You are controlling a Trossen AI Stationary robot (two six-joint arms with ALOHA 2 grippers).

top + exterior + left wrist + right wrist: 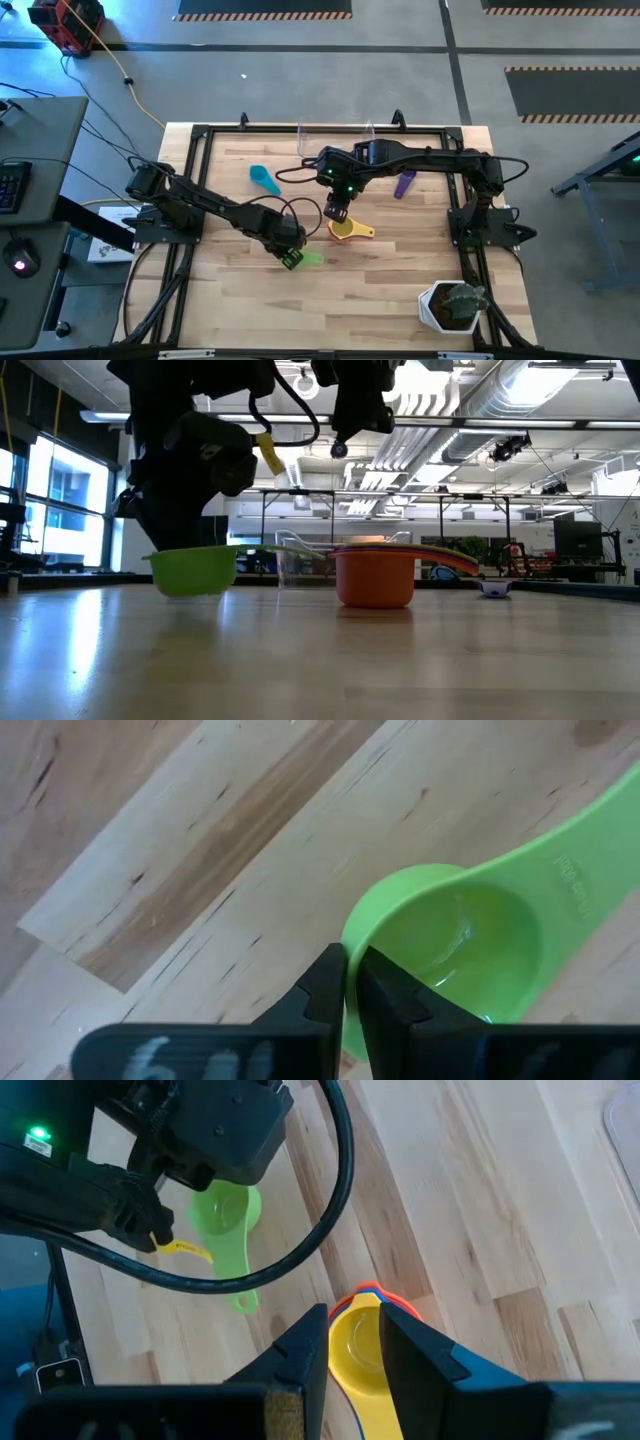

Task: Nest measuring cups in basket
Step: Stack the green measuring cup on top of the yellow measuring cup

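Here my left gripper (345, 995) pinches the rim of the green cup (450, 945), its two fingers pressed onto the near wall, and the cup is held just above the wooden surface (250, 300) with its handle level. In the high view that cup (305, 259) shows just beyond my left arm's tip, near the middle of the surface.

My right gripper (352, 1342) hangs over the yellow cup (358, 1348), fingers spread a little to either side of its bowl, not closed on it. The yellow cup is nested in a stack with orange and red rims showing beneath; in the low view the stack (375, 575) stands on the surface just right of the green cup (193, 570).

The teal cup (264, 179) lies toward the far left, the purple cup (404, 183) toward the far right, well apart. The clear basket (335, 140) stands at the far edge, between them. A potted plant (455, 305) occupies the near right corner.
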